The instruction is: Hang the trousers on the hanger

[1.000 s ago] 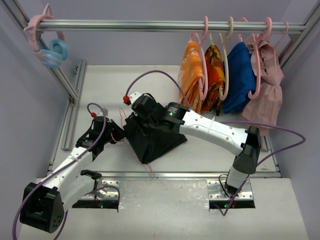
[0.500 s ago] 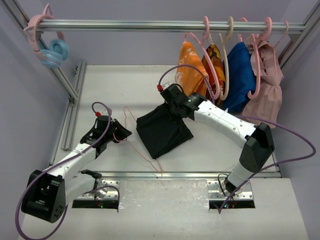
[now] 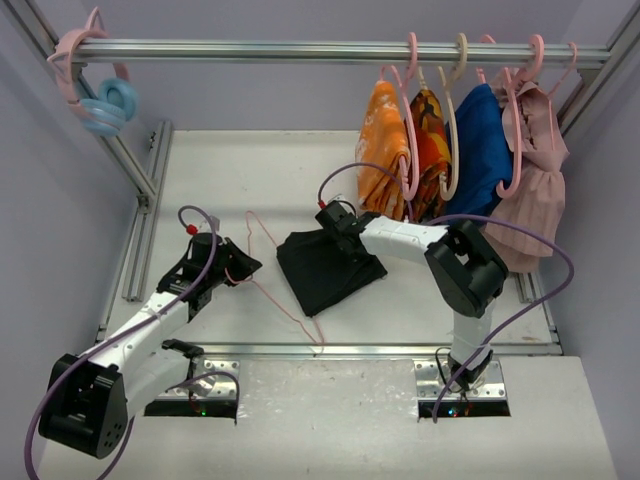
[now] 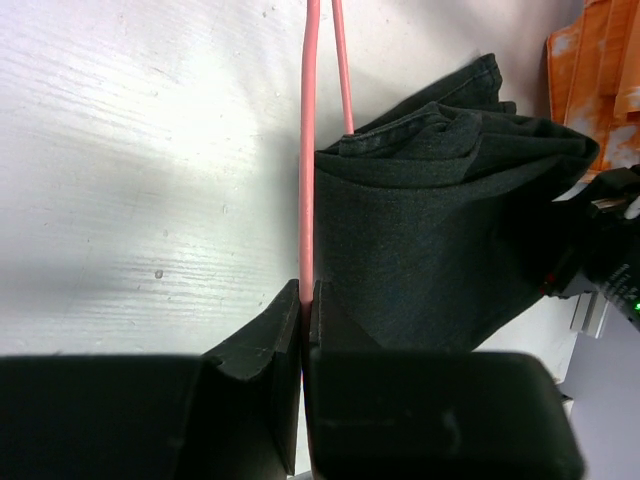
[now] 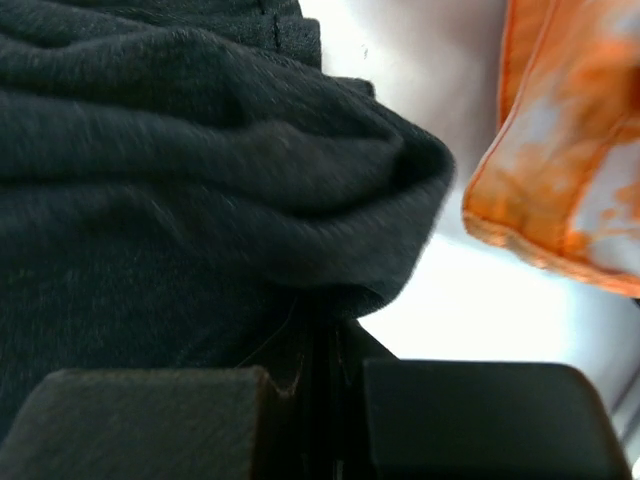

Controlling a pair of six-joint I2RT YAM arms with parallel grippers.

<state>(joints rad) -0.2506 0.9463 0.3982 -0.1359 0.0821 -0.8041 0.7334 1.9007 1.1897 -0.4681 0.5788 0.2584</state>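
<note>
table [image 3: 200,170]: white, under a metal rail [image 3: 300,50], hung garments [image 3: 480,150] back right
trousers [image 3: 328,270]: folded black heap mid-table, just right of the hanger
hanger [image 4: 307,150]: pink wire, long axis diagonal, running from left claw along the trousers' left side
left claw [image 4: 305,300]: closed, pinching the hanger wire
right claw [image 5: 320,345]: closed on the trousers' far edge, the arm nearer the cloth
next, likely: right claw lets go of the cloth and regrasps
</note>
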